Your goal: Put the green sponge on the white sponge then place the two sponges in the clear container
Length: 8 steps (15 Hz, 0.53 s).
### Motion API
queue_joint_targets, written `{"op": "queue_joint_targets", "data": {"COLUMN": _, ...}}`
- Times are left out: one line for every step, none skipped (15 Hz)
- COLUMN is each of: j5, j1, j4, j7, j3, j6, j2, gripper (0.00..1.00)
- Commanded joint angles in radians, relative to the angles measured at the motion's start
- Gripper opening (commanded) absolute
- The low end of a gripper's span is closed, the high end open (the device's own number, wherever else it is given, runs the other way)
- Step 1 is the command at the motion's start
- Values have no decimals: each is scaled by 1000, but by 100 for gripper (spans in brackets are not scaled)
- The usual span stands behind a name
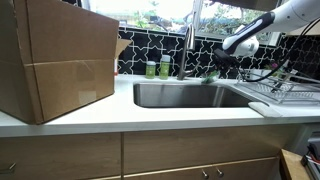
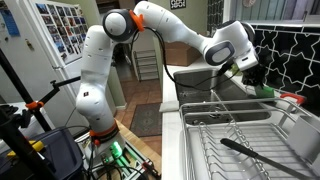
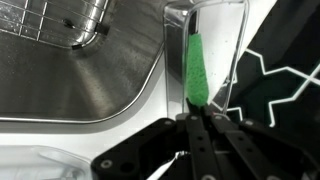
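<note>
My gripper is shut on the green sponge, which I hold edge-on and upright. The sponge hangs inside the open top of the clear container, which stands at the sink's back corner by the black tiled wall. A pale strip lies against the sponge's right face; I cannot tell if it is the white sponge. In both exterior views the gripper is behind the sink with a bit of green sponge below it.
A steel sink with a faucet and two small green bottles behind it. A big cardboard box stands on the counter. A wire dish rack holds a black utensil.
</note>
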<state>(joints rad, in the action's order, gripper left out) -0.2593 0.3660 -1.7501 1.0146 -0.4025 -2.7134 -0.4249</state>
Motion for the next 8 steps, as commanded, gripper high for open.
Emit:
{"op": "queue_joint_targets", "data": {"j5": -15, "j1": 6, "j4": 23, "j7": 17, "j3": 0, "j6": -8, "j2": -7, "gripper": 5}}
{"op": "queue_joint_targets", "data": {"j5": -18, "j1": 7, "j4": 22, "j7": 14, "j3": 3, "j6": -26, "j2": -2, "gripper": 6}}
{"op": "queue_joint_targets", "data": {"j5": -19, "j1": 7, "j4": 22, "j7": 12, "j3": 3, "j6": -41, "j2": 3, "gripper": 6}}
{"op": "queue_joint_targets", "data": {"j5": -22, "j1": 7, "j4": 18, "j7": 7, "j3": 6, "j6": -59, "j2": 12, "gripper": 7}}
{"op": "queue_joint_targets", "data": {"j5": -25, "j1": 7, "j4": 12, "j7": 1, "j3": 7, "j6": -84, "j2": 22, "gripper": 6}}
{"op": "queue_joint_targets", "data": {"j5": -28, "j1": 7, "j4": 7, "j7": -5, "j3": 9, "j6": -110, "j2": 31, "gripper": 7}}
{"op": "queue_joint_targets", "data": {"j5": -29, "j1": 6, "j4": 0, "j7": -11, "j3": 10, "j6": -140, "j2": 41, "gripper": 6}}
{"op": "queue_joint_targets", "data": {"j5": -28, "j1": 4, "j4": -6, "j7": -15, "j3": 10, "j6": -164, "j2": 52, "gripper": 6}}
